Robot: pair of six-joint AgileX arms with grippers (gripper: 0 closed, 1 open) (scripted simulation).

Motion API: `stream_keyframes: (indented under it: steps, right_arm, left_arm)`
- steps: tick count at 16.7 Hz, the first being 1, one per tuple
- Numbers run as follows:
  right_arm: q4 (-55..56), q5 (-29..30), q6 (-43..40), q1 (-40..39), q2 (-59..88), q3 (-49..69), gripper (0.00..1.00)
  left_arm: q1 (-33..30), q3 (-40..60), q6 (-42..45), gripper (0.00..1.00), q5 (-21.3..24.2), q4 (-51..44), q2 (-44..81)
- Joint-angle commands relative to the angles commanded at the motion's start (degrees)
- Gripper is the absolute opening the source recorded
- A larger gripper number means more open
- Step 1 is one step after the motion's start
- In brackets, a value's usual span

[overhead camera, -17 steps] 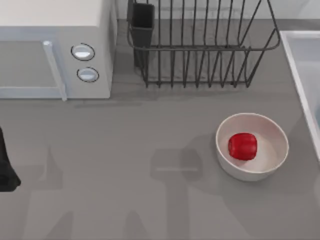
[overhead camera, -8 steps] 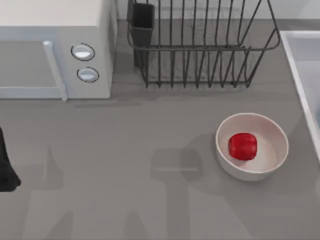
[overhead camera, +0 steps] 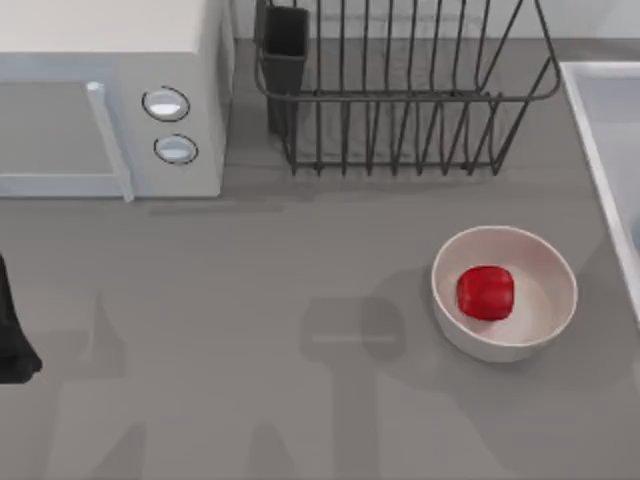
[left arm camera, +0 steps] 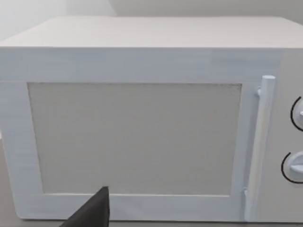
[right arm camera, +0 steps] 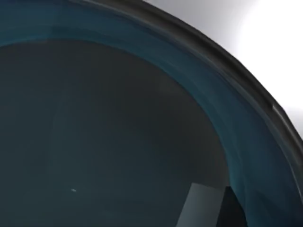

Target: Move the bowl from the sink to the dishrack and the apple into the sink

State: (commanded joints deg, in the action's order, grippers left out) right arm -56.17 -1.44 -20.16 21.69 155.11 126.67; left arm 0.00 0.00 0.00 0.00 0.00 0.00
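Observation:
The red apple (overhead camera: pixel 486 292) lies inside an off-white bowl (overhead camera: pixel 545 330) on the table's right half. At the back stands the dark wire dishrack (overhead camera: pixel 400 95), with its black utensil cup (overhead camera: pixel 286 38) at the left corner. The pale sink (overhead camera: pixel 603 130) runs along the right edge. Very close in the right wrist view is the blue bowl (right arm camera: pixel 118 123), its dark inside and blue rim in shade. A part of my right gripper (right arm camera: pixel 222 208) shows at that bowl's inside. My left gripper (overhead camera: pixel 12 340) is parked at the table's left edge.
A white microwave (overhead camera: pixel 110 100) with two round knobs (overhead camera: pixel 166 103) stands at the back left, and the left wrist view faces its door (left arm camera: pixel 135 137). Bare grey tabletop (overhead camera: pixel 250 330) lies between the left arm and the off-white bowl.

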Motion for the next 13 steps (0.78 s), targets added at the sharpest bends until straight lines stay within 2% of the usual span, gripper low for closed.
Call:
stream_keyframes:
  steps: [8,13]
  right_arm:
    - [-0.02,-0.05,0.06,-0.14,-0.44,-0.15,0.00]
    - [-4.00,-0.95,-1.83,4.49,-9.31,-3.71,0.00]
  left_arm:
    - [0.00,0.00,0.00,1.00,0.00,0.00,0.00]
    - [0.00,0.00,0.00,1.00,0.00,0.00,0.00]
